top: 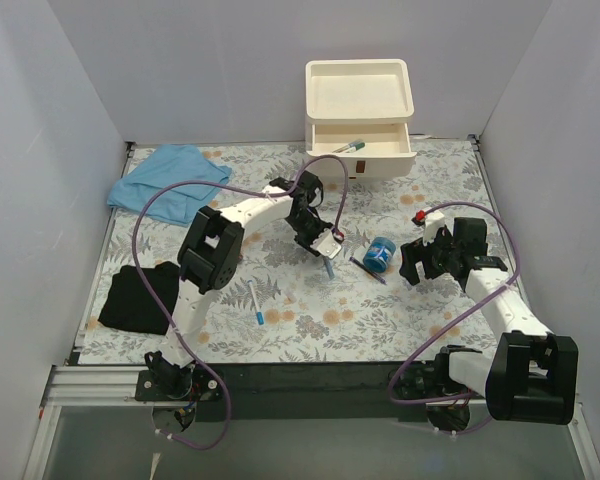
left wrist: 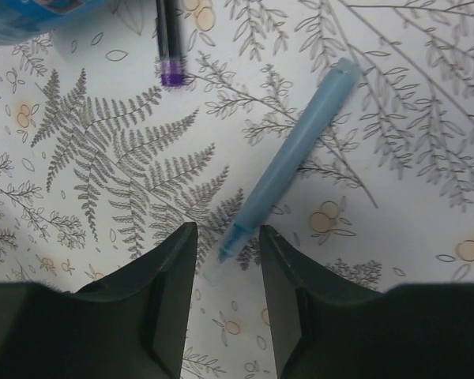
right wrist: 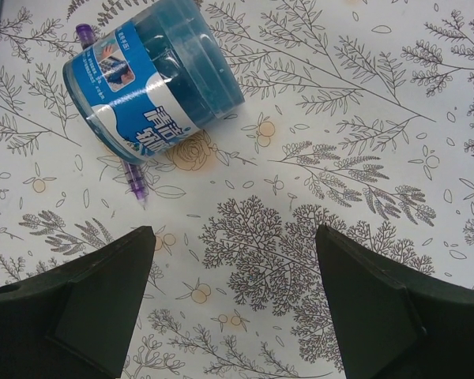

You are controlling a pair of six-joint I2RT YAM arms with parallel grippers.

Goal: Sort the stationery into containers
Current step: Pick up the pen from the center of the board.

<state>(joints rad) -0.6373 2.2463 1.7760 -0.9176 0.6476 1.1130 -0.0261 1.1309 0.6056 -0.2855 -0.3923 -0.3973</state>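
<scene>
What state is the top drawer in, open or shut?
Open. The top drawer is pulled out from under the tray, its inside exposed, and a green-capped pen lies in it.

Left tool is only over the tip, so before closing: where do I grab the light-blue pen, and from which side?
Grip the light-blue pen at mid-barrel, coming straight down. It lies flat and slanted, so shift the left tool along it and pinch across the narrow width; the tapered tip would likely slip.
</scene>
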